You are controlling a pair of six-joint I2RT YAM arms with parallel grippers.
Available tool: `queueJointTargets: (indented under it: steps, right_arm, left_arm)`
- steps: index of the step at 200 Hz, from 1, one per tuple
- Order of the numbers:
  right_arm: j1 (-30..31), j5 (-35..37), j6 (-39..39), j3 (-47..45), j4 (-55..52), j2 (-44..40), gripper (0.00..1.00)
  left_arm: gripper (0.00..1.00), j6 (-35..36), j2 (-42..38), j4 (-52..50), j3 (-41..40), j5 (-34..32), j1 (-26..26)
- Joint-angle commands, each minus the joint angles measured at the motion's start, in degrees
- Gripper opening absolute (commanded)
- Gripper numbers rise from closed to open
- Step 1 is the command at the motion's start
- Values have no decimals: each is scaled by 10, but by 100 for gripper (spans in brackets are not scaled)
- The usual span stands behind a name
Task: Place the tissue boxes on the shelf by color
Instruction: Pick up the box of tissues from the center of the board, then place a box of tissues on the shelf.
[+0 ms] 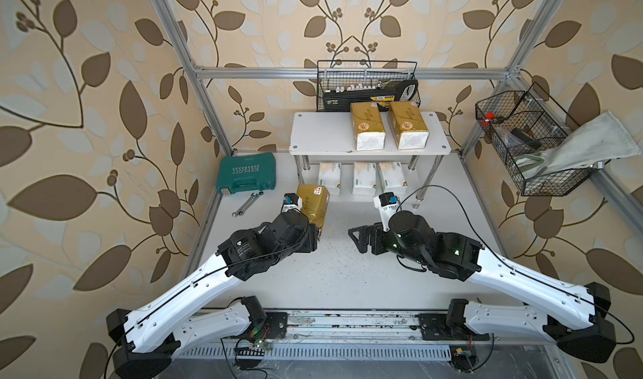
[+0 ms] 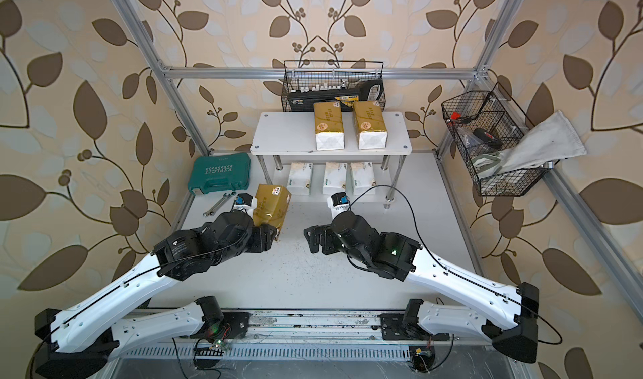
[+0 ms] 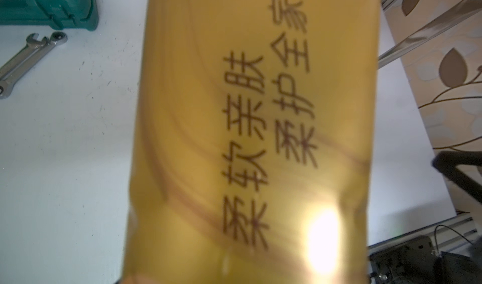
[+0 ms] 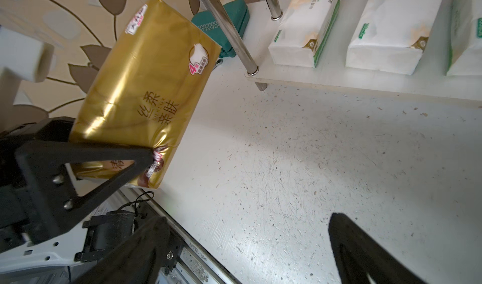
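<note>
My left hand [image 1: 312, 235] clamps the last gold pack [image 1: 314, 201], bound for the shelf [image 1: 320, 133] top at twelve o'clock; right hand [image 1: 359, 238] gapes.

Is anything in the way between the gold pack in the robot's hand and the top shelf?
Nothing visible. The held gold pack hangs before the shelf, whose top has bare room beside two gold packs.

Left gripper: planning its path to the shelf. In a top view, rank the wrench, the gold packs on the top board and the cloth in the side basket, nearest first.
1. Wrench, on the table left of the left gripper, which grips a third gold pack.
2. Gold packs, ahead on the shelf's top board.
3. Cloth, far right, in the side basket.
</note>
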Motion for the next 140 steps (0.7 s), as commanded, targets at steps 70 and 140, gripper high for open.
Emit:
queueJointTargets:
  steps: [70, 140]
  right_arm:
    - [-8, 0, -19, 42, 6, 10, 99]
    - [-10, 26, -37, 80, -2, 28, 99]
  left_arm:
    - [69, 116, 121, 7, 248, -103, -5]
    - [72, 179, 298, 2, 476, -112, 69]
